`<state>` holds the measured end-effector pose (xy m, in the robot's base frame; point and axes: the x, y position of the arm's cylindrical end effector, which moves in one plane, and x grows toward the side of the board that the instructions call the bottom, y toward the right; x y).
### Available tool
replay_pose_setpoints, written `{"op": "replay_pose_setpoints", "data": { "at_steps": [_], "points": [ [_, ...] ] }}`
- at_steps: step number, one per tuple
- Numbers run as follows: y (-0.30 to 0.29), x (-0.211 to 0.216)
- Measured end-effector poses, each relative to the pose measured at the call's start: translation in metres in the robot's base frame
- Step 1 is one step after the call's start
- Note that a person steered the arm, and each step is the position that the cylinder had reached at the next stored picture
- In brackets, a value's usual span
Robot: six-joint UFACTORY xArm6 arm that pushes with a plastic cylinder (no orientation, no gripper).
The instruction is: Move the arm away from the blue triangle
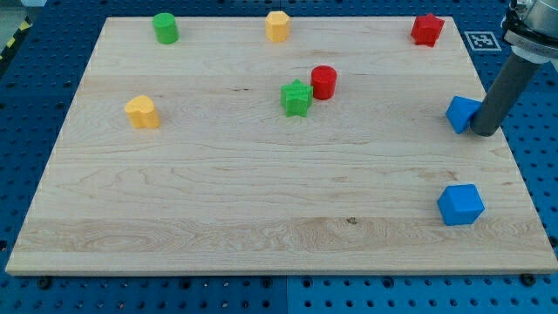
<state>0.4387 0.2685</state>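
Note:
The blue triangle (460,113) lies at the right edge of the wooden board (218,192), partly hidden by my rod. My tip (485,133) sits just to the view's right of it, touching or nearly touching. A blue cube (459,204) lies further down near the right edge, well apart from the tip.
A red star (427,29) is at the top right. A red cylinder (323,82) and a green star (296,98) sit together near the middle. A yellow hexagonal block (277,26), a green cylinder (166,28) and a yellow block (142,112) lie further left.

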Motion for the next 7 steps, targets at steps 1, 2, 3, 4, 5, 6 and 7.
{"op": "replay_pose_setpoints", "data": {
  "at_steps": [1, 2, 3, 4, 5, 6, 7],
  "points": [
    [0.001, 0.000],
    [0.001, 0.000],
    [0.001, 0.004],
    [0.001, 0.044],
    [-0.019, 0.065],
    [-0.020, 0.066],
    [-0.021, 0.066]
  ]
}}
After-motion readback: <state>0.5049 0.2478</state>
